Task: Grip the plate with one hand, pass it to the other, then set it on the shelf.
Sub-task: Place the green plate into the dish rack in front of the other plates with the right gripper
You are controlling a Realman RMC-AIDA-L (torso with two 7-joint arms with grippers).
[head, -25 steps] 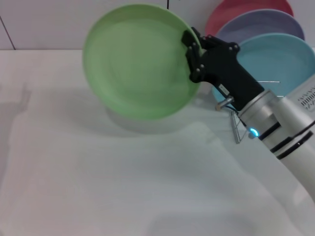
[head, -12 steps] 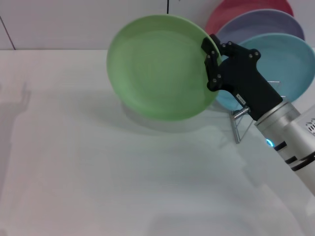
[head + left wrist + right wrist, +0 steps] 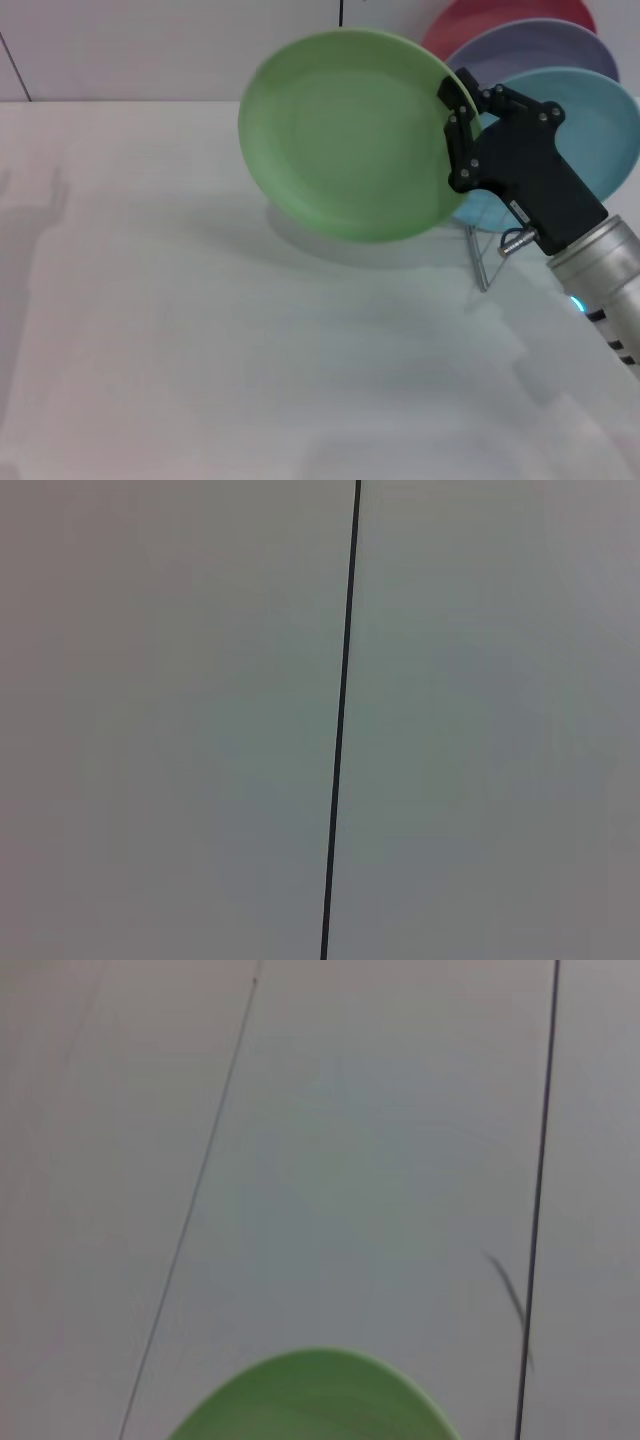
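While the turquoise plate [image 3: 590, 115], lavender plate [image 3: 530, 45] and a red plate [image 3: 480, 20] stand upright in the shelf [image 3: 485, 260] behind it, the plate [image 3: 350, 130] hangs tilted above the counter [image 3: 200, 350], its right rim pinched by the right gripper [image 3: 458, 125]'s fingers, whose arm reaches in from the right.

A white table [image 3: 200, 350] carries the work; at its far right corner stands the wire shelf [image 3: 482, 262]; a turquoise plate [image 3: 590, 125], a lavender plate [image 3: 530, 45] and a pink plate [image 3: 480, 18] stand upright in it.
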